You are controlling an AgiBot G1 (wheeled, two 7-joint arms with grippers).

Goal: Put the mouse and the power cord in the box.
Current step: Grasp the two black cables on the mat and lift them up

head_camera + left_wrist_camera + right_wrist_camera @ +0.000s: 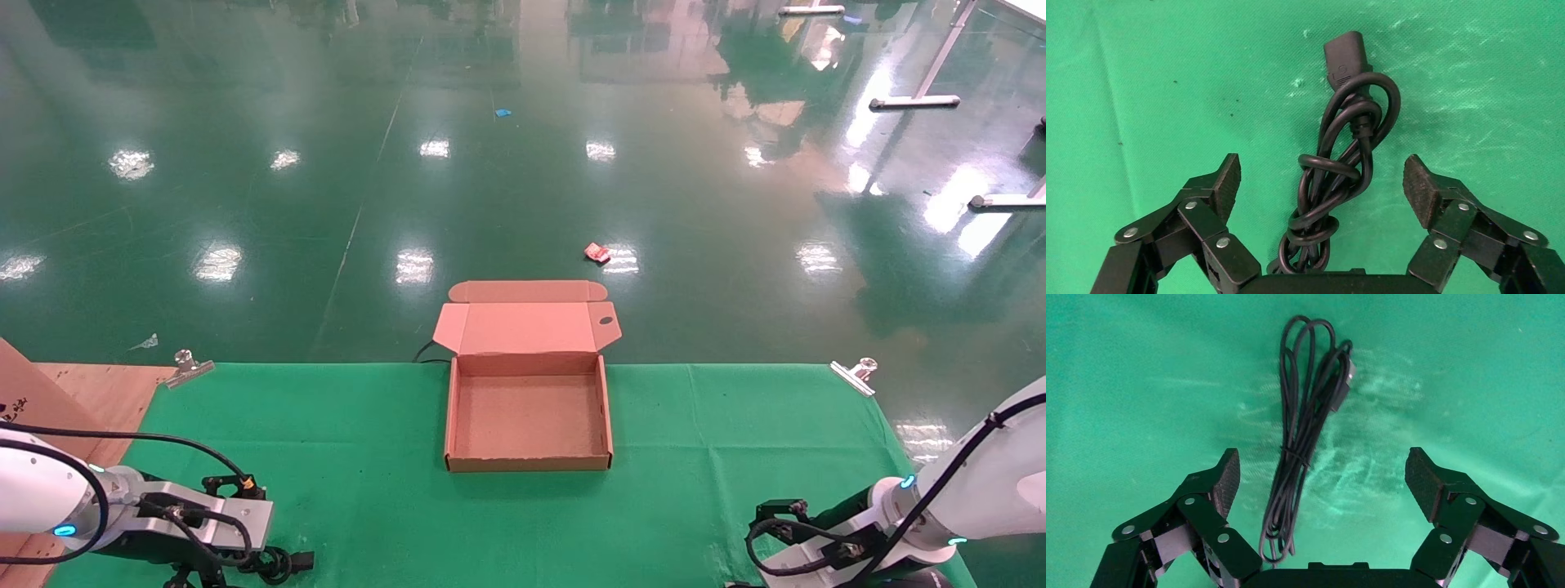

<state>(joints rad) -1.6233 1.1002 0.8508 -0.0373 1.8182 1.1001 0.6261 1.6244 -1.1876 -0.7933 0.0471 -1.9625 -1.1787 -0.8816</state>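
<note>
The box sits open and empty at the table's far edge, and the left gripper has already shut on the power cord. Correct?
Not quite: in the left wrist view the left gripper is open, its fingers either side of the power cord. The box is open and empty.

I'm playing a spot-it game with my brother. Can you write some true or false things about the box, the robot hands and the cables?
1. The box is open and has nothing in it. True.
2. The left gripper is squeezing the power cord. False: its fingers are spread wide on both sides of the cord, not touching it.
3. The power cord lies on the green cloth. True.
4. The right gripper is shut. False: it is open, with a thin bundled cable lying between its fingers.
5. The box lid is closed. False: the lid is folded back.
</note>
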